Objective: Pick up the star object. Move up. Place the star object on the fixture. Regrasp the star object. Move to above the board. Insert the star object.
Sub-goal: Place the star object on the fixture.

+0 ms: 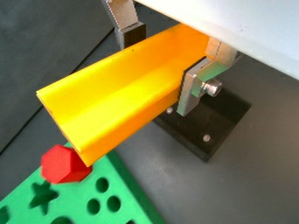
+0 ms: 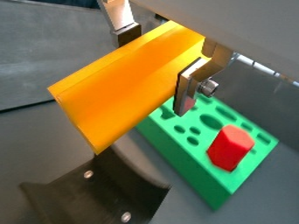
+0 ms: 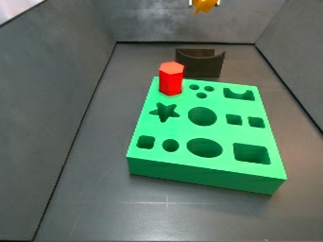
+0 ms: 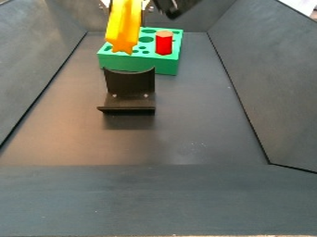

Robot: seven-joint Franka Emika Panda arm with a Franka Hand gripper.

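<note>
A red hexagonal plastic-looking peg is seen standing upright in a corner hole at about eleven o'clock. A dark grey floor is enclosed by sloping walls.

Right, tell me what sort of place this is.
Most likely a lab test cell for robot peg insertion: dark walls enclose the floor, a green board has shaped holes, and a fixture stands there. The gripper holds the star object above them.
</note>
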